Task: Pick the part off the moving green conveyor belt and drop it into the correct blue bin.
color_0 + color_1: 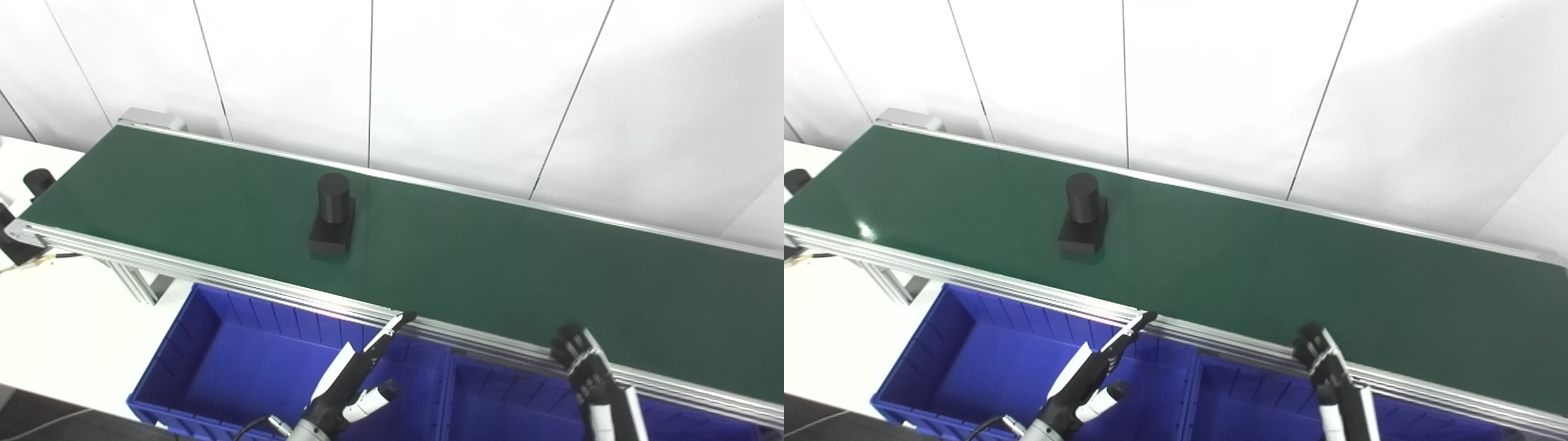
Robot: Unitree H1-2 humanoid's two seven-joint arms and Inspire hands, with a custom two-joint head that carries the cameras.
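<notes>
Looking down from my head cameras, I see a long green conveyor belt (pixel 490 257) crossing the scene at a slant, edged with silver aluminium rails, a white panelled wall (pixel 465 86) behind it. The part (pixel 332 214), matte black, a short upright cylinder on a squarish base, stands on the belt, left of the belt's middle and about midway across its width, touching nothing else. Below the belt's near rail sit two blue bins side by side: the left bin (pixel 208 349) lies below and slightly left of the part, and the right bin (pixel 490 398) adjoins it. My left hand (pixel 355 380) hovers over the left bin with fingers stretched straight toward the near rail and thumb held apart, open and holding nothing. My right hand (pixel 1323 361) is raised at the near rail above the right bin, well right of the part; its fingers look loosely curled, and I cannot tell whether it is open or closed. The left eye view shows more of the white table (pixel 55 318) beyond the belt's left end and a small black object (pixel 38 179) there; the right eye view shows only its edge.
</notes>
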